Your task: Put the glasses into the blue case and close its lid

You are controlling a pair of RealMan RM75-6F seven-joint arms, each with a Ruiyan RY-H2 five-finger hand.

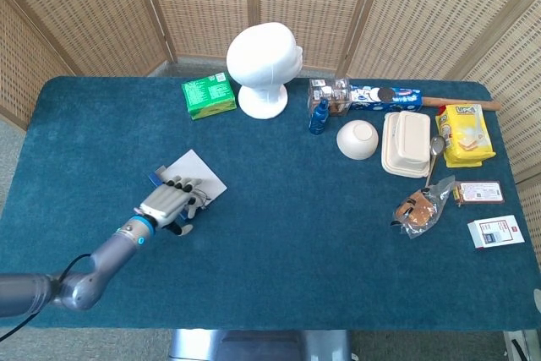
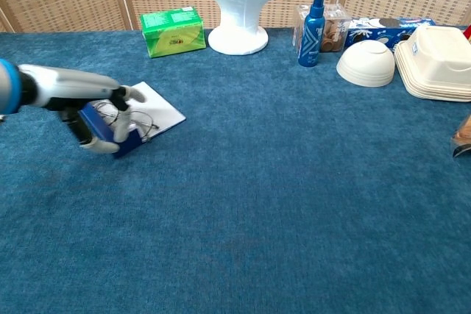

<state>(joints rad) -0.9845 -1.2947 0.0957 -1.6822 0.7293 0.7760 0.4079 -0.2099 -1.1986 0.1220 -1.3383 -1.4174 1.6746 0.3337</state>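
On the bench's [image 1: 279, 234] left side, near the front, I'm working w/ my left hand [image 1: 166, 203] only; the right hand isn't showing in either view. My fingers [image 2: 120, 113] are wrapping the blue case [image 2: 105, 127]: thumb at the near side, others draped over the top. So I'm calling it grasping the case, though how firm the grip is I can't tell. The glasses [image 2: 133, 120] are lying in the open case, lenses up, wire frame showing just right of my fingers, part of it poking toward the case's right end. The white lid [image 2: 158, 107] is lying open and flat on the cloth behind the case, i.e. away from me and slightly right.

The relation that matters: the case's long axis is running diagonally, near-right to far-left, and the lid hinge looks to be along the far long edge. My hand is sitting on the near/left end, so the lid is lying beyond my fingertips, across the glasses. In my judgement, closing means reaching over or around the frame to the lid's far edge and folding it back toward me. Risk: the frame isn't clearly seated, so the lid could catch it. The left hand is obviously the nearer one; everything else, e.g. the foam head [image 1: 262, 65] and green box [image 1: 208, 95], is well apart.
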